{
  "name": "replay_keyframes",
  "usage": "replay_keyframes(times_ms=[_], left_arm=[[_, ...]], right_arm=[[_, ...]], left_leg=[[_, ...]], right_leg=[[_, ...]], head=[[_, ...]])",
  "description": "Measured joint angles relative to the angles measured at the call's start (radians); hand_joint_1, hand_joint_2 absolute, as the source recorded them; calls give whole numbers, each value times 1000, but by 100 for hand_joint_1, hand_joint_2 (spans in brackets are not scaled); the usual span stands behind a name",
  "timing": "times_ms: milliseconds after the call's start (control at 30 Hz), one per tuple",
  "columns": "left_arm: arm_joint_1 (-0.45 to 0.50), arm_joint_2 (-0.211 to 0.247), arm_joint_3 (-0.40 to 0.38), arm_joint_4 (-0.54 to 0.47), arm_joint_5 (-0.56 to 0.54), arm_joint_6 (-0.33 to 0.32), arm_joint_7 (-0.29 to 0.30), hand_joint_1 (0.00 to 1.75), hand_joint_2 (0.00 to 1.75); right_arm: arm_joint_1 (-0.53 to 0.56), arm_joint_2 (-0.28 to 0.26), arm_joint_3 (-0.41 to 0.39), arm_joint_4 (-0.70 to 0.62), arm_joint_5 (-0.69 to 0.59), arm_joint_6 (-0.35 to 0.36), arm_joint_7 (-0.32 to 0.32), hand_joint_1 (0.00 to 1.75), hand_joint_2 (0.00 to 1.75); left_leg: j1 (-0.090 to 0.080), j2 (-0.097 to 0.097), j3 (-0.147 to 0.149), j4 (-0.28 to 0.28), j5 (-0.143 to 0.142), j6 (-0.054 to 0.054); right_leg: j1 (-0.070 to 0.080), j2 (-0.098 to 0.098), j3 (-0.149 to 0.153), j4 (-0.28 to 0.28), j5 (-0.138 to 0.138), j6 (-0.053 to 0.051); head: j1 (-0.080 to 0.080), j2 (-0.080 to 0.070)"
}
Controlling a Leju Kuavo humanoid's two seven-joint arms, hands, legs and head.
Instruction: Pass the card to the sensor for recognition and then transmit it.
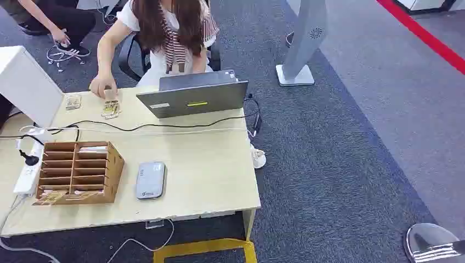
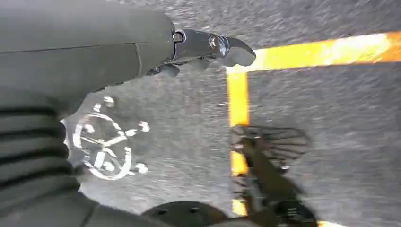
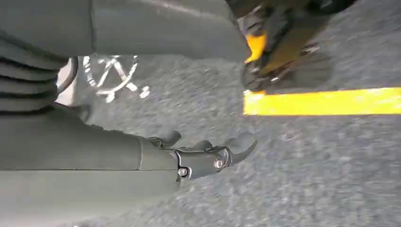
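Note:
The grey flat sensor lies on the light wooden table, right of a wooden slotted card rack. Cards lie in the rack's lowest slots. More cards sit at the table's far side, under a person's hand. My left hand hangs over grey carpet and holds nothing, thumb stretched out. My right hand likewise hangs above the carpet, with nothing in it and its fingers loosely apart. A round silver base on the floor shows at the lower right of the head view.
A seated person works behind an open laptop at the far edge. A white power strip and black cables lie at the table's left. Yellow floor tape runs below the table's front edge. A grey stand rises beyond on the carpet.

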Motion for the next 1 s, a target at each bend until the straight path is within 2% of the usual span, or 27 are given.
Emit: replay_keyframes(times_ms=[33, 67, 367, 400, 433, 500, 533, 633, 733, 867, 1000], left_arm=[[-3, 0, 24, 0, 0, -9, -16, 0, 175], [-7, 0, 41, 0, 0, -15, -29, 0, 175], [-45, -9, 265, 1, -19, -112, -202, 0, 175], [-49, -10, 291, 1, -23, -124, -223, 0, 175], [-53, -10, 314, 1, -25, -135, -240, 0, 0], [-62, -13, 364, 1, -33, -158, -283, 0, 0], [-66, -15, 390, 1, -37, -170, -305, 0, 175], [-78, -23, 458, 1, -52, -207, -365, 0, 175], [-79, -49, 518, -46, -75, -251, -420, 0, 175], [-64, -83, 531, -149, -89, -285, -439, 0, 175], [-30, -111, 531, -277, -86, -293, -441, 0, 175]], right_arm=[[-8, 0, 2, 2, -14, 3, -10, 0, 0], [-14, 0, 4, 4, -24, 3, -18, 0, 175], [-78, 5, 15, 41, -142, 2, -105, 0, 175], [-84, 6, 15, 46, -156, 2, -115, 0, 0], [-90, 8, 15, 49, -165, 2, -122, 0, 0], [-103, 11, 15, 60, -193, 2, -141, 0, 0], [-109, 11, 15, 65, -206, 2, -149, 0, 0], [-122, 16, 15, 82, -237, -2, -170, 0, 0], [-126, 20, 15, 99, -258, -19, -184, 0, 0], [-126, 24, 15, 113, -273, -38, -185, 0, 0], [-126, 29, 15, 125, -279, -57, -179, 0, 0]], left_leg=[[0, 0, 0, 0, 0, 0], [0, 0, 0, 0, 0, 0], [0, 0, 0, 0, 1, 0], [0, 0, 0, 0, 1, 0], [0, 0, 0, 0, 1, 0], [0, 0, 0, 0, 1, 0], [0, 0, 0, 0, 1, 0], [0, 0, 0, 0, 1, 0], [0, 0, 0, 0, 1, 0], [0, 0, 0, 0, 1, 0], [0, 0, 0, 0, 1, 0]], right_leg=[[0, 0, 0, 0, 0, 0], [0, 0, 0, 0, 0, 0], [0, 0, 0, 0, 0, 0], [0, 0, 0, 0, 0, 0], [0, 0, 0, 0, 0, 0], [0, 0, 0, 0, 0, 0], [0, 0, 0, 0, 0, 0], [0, 0, 0, 0, 0, 0], [0, 0, 0, 0, 0, 0], [0, 0, 0, 0, 0, 0], [0, 0, 0, 0, 0, 0]], head=[[0, 0], [0, 0], [0, 0], [0, 0], [0, 0], [0, 0], [0, 0], [0, 0], [0, 0], [0, 0], [0, 0]])
